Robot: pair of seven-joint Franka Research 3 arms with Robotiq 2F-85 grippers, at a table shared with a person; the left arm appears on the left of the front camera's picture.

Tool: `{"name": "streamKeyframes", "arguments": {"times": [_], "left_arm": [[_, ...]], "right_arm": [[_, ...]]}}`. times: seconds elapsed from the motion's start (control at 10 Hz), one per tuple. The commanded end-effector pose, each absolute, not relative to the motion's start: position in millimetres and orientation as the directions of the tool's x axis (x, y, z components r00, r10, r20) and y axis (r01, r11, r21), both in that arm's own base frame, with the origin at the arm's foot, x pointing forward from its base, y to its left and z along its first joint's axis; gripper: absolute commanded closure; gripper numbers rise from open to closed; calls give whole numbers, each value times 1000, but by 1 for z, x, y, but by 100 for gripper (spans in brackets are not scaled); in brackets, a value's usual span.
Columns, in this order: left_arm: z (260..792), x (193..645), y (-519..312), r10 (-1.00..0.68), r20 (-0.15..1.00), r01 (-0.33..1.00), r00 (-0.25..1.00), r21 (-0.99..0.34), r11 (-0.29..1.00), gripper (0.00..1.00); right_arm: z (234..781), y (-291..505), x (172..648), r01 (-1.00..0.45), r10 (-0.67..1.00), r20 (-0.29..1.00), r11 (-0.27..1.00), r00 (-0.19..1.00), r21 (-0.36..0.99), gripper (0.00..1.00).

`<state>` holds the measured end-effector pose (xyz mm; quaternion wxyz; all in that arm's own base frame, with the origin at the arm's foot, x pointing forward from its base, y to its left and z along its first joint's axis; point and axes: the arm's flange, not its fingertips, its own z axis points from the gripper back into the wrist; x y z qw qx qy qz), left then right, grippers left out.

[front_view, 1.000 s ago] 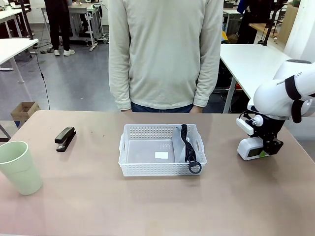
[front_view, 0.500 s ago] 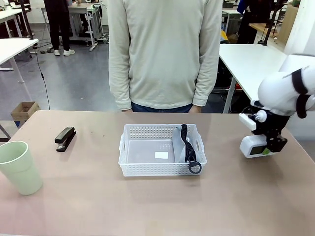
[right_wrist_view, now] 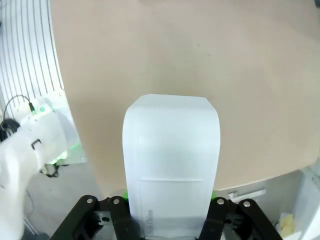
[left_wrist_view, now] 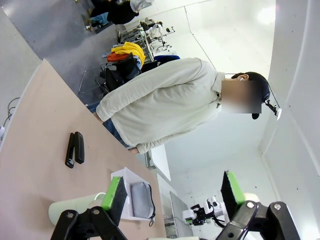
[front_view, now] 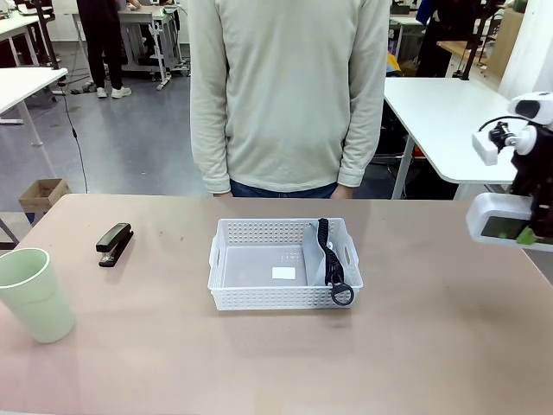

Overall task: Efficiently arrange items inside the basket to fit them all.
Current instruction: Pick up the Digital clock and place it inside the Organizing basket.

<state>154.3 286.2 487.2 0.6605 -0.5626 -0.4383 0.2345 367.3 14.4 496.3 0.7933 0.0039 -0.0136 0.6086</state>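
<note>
The white basket (front_view: 259, 264) sits mid-table with the grey pouch (front_view: 318, 259) standing along its right side, black strap draped over the near rim. At the far left lie the black stapler (front_view: 114, 243) and the pale green cup (front_view: 34, 294). My right gripper (front_view: 525, 226) is shut on the white clock (front_view: 496, 221), held in the air above the table's far right edge. From the right wrist, the clock (right_wrist_view: 171, 155) rises between that gripper's (right_wrist_view: 170, 196) fingers. My left gripper (left_wrist_view: 172, 195) is open, high above the stapler (left_wrist_view: 75, 148), cup (left_wrist_view: 75, 211), basket (left_wrist_view: 122, 175) and pouch (left_wrist_view: 141, 199).
A person (front_view: 289, 95) in a pale sweater stands at the far edge behind the basket, arms down. Bare tabletop (front_view: 432, 328) lies to the right of the basket and along the near side. White tables (front_view: 441, 108) stand behind.
My right gripper has lifted the clock off the table and carried it up and to the right. Basket, pouch, stapler and cup have not moved.
</note>
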Motion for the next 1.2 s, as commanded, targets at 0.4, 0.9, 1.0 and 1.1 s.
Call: {"name": "streamKeyframes", "arguments": {"times": [0.4, 0.9, 1.0, 1.1], "left_arm": [[487, 156, 286, 800, 339, 213, 495, -940, 267, 0], [487, 156, 286, 800, 339, 213, 495, -940, 267, 0], [487, 156, 286, 800, 339, 213, 495, -940, 267, 0], [487, 156, 286, 800, 339, 213, 495, -940, 267, 0]], "right_arm": [[496, 14, 367, -966, 966, 26, 259, 259, -10, 100], [534, 100, 346, -906, 905, 46, 422, 423, 27, 48], [547, 142, 345, -880, 881, 13, 473, 473, 36, 48], [558, 189, 349, -818, 822, -13, 569, 570, 84, 48]]}}
